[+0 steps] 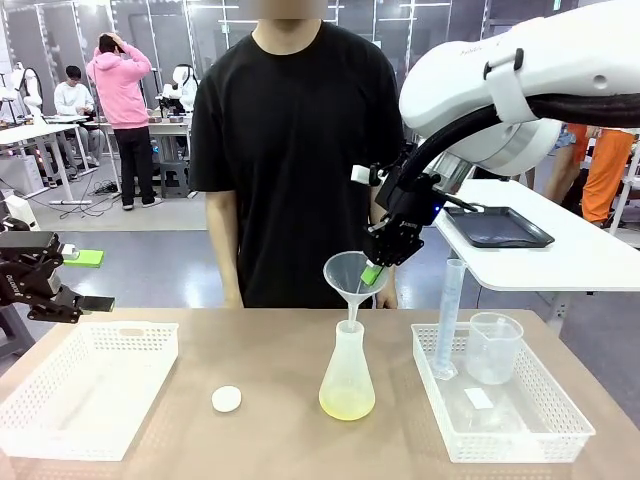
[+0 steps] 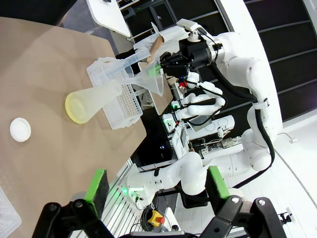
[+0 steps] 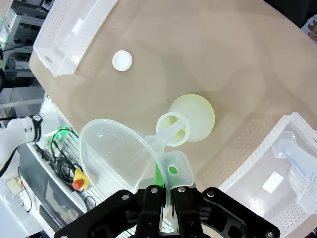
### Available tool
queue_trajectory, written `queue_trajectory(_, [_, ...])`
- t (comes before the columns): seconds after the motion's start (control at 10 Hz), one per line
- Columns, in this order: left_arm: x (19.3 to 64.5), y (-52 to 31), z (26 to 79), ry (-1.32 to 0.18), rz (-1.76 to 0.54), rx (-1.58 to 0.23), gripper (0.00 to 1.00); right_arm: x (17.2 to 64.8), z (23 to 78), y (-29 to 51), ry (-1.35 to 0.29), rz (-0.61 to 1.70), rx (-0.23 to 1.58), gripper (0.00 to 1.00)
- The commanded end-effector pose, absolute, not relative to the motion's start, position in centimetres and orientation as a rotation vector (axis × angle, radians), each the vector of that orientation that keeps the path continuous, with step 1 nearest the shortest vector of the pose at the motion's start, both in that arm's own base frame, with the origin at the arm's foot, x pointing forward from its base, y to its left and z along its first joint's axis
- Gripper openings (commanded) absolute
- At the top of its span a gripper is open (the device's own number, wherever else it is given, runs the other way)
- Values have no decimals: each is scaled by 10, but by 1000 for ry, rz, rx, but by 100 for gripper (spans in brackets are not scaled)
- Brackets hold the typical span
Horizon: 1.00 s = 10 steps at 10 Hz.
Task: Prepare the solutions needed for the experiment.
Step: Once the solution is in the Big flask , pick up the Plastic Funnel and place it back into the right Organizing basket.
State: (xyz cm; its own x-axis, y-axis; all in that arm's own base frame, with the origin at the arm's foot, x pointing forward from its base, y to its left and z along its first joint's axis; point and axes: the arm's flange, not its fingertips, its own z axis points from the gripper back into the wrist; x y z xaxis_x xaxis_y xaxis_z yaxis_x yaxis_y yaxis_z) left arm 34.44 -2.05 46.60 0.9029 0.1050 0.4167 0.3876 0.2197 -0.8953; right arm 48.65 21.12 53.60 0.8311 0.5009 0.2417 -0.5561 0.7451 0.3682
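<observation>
While the right hand (image 1: 376, 270) pinches a clear funnel (image 1: 350, 270) by its side tab, jaws narrow with the green pads shut on the plastic, the solution (image 1: 347, 403) sits as a shallow pale yellow-green layer at the bottom of a translucent conical flask (image 1: 347, 365). Liquid is clear and covers only the wide base; the rest of the flask looks frosted and empty. The flask stands upright on the bench (image 1: 280, 350), near the middle, between the two white baskets. The funnel is above the flask with its stem pointing down at the neck opening; in the right wrist view the stem tip lies over the mouth, contact cannot be told.

Left hand (image 1: 85, 303) hangs at the bench's left edge, above the far corner of the left basket (image 1: 20, 400), jaws wide, holding nothing; the left wrist view shows both green pads well apart.

A white round cap (image 1: 227, 399) lies on the bench between the left basket and the flask, touching neither. The right basket (image 1: 500, 455) holds a tall measuring cylinder (image 1: 447, 320), upright, and just beside it a clear beaker (image 1: 493, 348). A person in a black shirt (image 1: 300, 150) stands at the far side, behind the funnel.
</observation>
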Motion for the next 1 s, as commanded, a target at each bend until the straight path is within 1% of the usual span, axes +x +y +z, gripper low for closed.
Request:
queue_trajectory(0.0, [346,-21,469,-443,-212,-1365,100,479,546,207,-168,580,449,0])
queue_trajectory(0.5, [346,-21,469,-443,-212,-1365,100,466,573,187,-187,603,485,0])
queue_trajectory(0.9, [346,-21,469,-443,-212,-1365,100,476,586,122,-164,496,458,0])
